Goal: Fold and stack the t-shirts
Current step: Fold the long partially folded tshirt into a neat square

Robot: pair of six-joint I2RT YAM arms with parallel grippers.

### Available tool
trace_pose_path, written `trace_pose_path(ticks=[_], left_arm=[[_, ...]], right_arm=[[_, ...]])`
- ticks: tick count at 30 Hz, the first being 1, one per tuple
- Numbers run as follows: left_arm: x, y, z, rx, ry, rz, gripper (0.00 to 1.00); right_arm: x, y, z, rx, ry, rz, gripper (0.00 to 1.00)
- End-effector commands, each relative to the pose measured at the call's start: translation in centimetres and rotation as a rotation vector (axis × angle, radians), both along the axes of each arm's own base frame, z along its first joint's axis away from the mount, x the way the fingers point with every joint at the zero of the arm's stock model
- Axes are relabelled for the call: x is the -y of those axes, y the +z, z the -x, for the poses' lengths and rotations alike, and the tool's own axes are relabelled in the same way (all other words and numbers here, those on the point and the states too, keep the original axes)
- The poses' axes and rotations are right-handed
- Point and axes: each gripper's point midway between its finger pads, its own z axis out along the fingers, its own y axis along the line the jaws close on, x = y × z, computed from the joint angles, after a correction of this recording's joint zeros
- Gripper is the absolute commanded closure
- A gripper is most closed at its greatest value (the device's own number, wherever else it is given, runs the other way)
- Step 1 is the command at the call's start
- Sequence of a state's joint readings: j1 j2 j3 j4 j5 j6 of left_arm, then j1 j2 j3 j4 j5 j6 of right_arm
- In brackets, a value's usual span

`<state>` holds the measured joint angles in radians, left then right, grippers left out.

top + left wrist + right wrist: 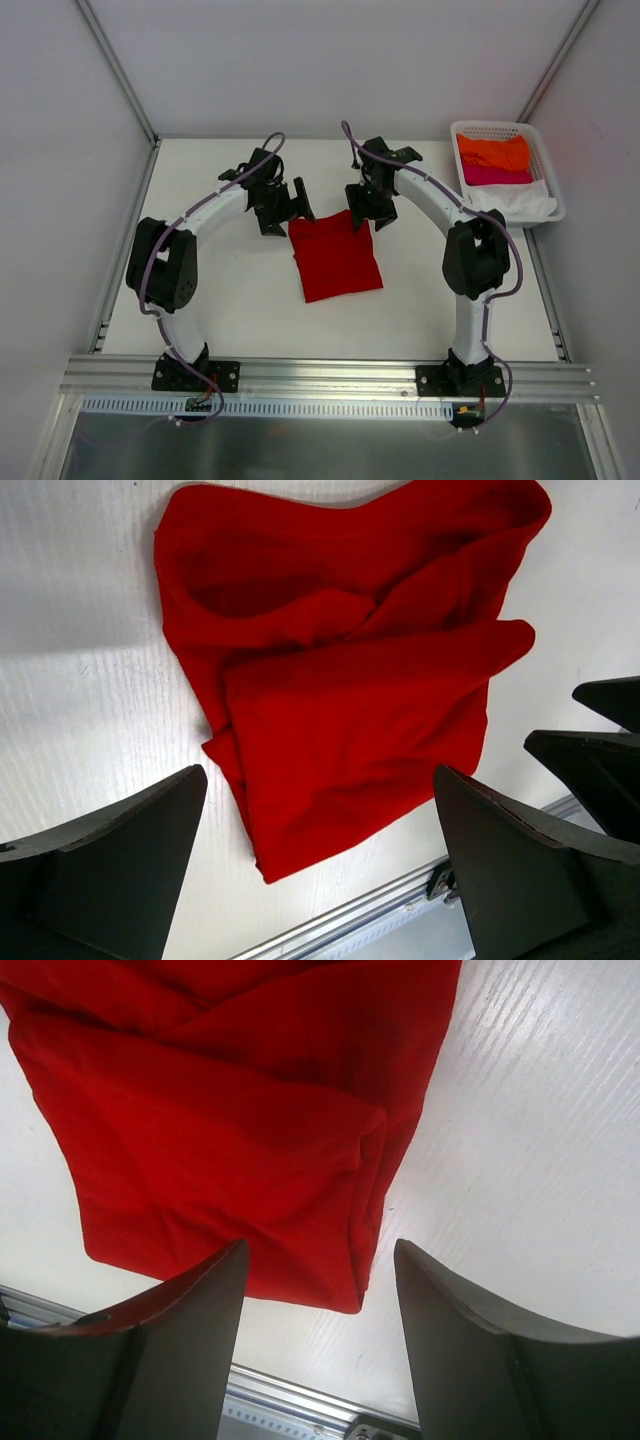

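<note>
Both arms arch inward, left tool point(287, 218) and right tool point(370, 215) unclenched over the red t-shirt point(335, 262).

T-shirt point(335, 257) on table point(220, 300), basket point(490, 125) behind right

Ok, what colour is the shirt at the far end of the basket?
The shirt is bright orange; only the top external view shows it.

I see a white table point(250, 310), a folded deep red t-shirt point(335, 258) flat near its middle. A white lattice basket point(487, 127) sits in its far right corner.
</note>
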<state>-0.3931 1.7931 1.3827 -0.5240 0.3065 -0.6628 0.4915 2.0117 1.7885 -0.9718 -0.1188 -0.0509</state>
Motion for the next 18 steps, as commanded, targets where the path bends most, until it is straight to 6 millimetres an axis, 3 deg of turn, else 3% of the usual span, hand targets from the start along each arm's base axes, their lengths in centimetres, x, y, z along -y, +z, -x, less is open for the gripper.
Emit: trace_pose_path(ticks=[1, 9, 18], left_arm=[[1.1, -1.2, -0.2, -0.034, -0.025, 0.036, 0.02], [1.6, -3.6, 1.0, -0.104, -0.042, 0.054, 0.03], [2.7, -3.8, 0.6, -0.08, -0.069, 0.072, 0.03]], right_arm=[[0.4, -0.3, 0.9, -0.039, 0.039, 0.011, 0.37], [0.3, -0.9, 0.5, -0.06, 0.036, -0.001, 0.37], [0.1, -0.8, 0.0, -0.052, 0.035, -0.01, 0.39]])
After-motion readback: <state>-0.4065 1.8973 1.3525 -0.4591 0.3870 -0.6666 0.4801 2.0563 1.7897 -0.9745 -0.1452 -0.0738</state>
